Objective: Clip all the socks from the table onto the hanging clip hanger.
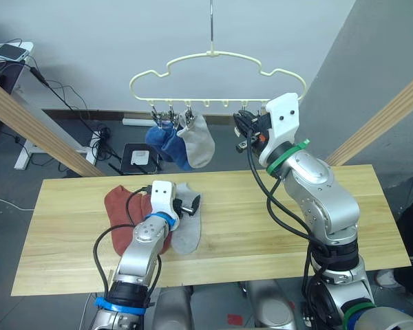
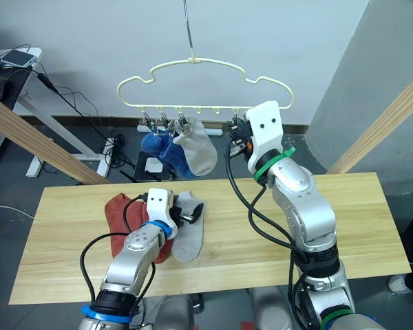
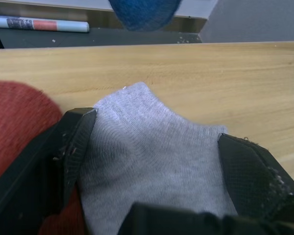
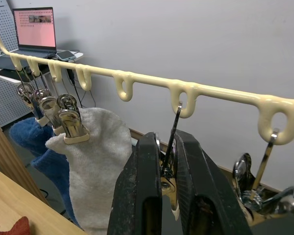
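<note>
The left gripper [image 3: 154, 161], fingers spread, straddles the grey sock [image 1: 187, 230] on the table [image 1: 261, 206], partly overlapping rust-red socks [image 1: 120, 206]. The right gripper [image 4: 166, 161] pinches a metal clip [image 4: 169, 188] on the clip hanger [image 1: 217, 58], the clip's lower end hidden.

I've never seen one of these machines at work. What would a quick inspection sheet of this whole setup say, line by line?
Surface: light wooden table, mostly bare.
Job's things: pale yellow clip hanger hangs above; two blue socks and one grey sock are clipped on it. Another grey sock and rust-red socks lie on the table.
Clutter: nothing seen on the table.
Grippers: left tool is open, straddling the grey sock on the table; right tool is shut on a metal clip of the hanger.
Cables: black cables run along both arms; more lie on the floor behind.
Surroundings: grey wall, slanted wooden beams, a laptop on a side desk.
</note>
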`<control>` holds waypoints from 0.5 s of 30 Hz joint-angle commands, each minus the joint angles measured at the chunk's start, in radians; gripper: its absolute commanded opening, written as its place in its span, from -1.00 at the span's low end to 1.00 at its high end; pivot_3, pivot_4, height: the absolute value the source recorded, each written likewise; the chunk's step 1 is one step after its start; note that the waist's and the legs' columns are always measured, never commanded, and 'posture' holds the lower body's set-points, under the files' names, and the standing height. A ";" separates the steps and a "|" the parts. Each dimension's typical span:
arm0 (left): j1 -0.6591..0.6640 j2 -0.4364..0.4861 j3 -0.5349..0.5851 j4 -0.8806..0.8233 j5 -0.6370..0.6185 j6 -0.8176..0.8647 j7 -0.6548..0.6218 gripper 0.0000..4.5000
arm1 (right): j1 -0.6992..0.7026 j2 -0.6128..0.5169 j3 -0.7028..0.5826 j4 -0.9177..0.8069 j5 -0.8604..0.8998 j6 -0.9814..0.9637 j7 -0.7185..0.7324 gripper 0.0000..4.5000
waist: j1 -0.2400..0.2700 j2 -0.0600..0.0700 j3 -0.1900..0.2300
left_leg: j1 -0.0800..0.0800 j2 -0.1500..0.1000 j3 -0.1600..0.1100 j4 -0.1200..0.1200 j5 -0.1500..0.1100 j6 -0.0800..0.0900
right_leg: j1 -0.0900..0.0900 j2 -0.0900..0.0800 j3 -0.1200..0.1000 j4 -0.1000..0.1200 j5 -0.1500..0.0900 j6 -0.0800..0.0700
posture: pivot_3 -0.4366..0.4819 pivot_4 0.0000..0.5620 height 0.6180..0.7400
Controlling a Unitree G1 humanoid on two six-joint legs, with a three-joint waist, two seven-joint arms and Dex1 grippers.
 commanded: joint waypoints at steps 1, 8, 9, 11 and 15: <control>0.008 0.005 -0.021 0.021 0.015 0.022 -0.018 0.73 | -0.006 0.000 0.002 -0.059 0.012 -0.005 -0.001 -0.97 | -0.004 0.000 0.000 | 0.000 0.000 0.000 0.000 0.000 0.000 | 0.000 0.000 0.000 0.000 0.000 0.000 | -0.71 0.20 0.87; 0.034 0.044 -0.025 -0.007 0.003 0.044 -0.079 -0.16 | -0.005 0.001 0.005 -0.060 0.012 -0.009 -0.006 -0.97 | -0.015 0.000 0.000 | 0.000 0.000 0.000 0.000 0.000 0.000 | 0.000 0.000 0.000 0.000 0.000 0.000 | -0.72 0.20 0.87; 0.038 0.052 -0.020 -0.012 -0.007 0.044 -0.098 -0.28 | -0.005 0.000 0.005 -0.059 0.011 -0.010 -0.006 -0.97 | -0.015 0.000 0.000 | 0.000 0.000 0.000 0.000 0.000 0.000 | 0.000 0.000 0.000 0.000 0.000 0.000 | -0.72 0.20 0.87; 0.038 0.069 -0.017 -0.019 -0.021 0.026 -0.135 -0.55 | -0.006 0.000 0.004 -0.059 0.010 -0.011 -0.007 -0.97 | -0.016 0.000 0.000 | 0.000 0.000 0.000 0.000 0.000 0.000 | 0.000 0.000 0.000 0.000 0.000 0.000 | -0.72 0.20 0.87; -0.002 0.163 -0.045 0.002 -0.037 -0.133 -0.325 -1.00 | -0.008 -0.004 0.000 -0.057 0.010 -0.007 -0.008 -0.97 | -0.017 0.000 0.000 | 0.000 0.000 0.000 -0.001 0.000 0.000 | 0.000 0.000 0.000 0.000 0.000 0.000 | -0.73 0.23 0.87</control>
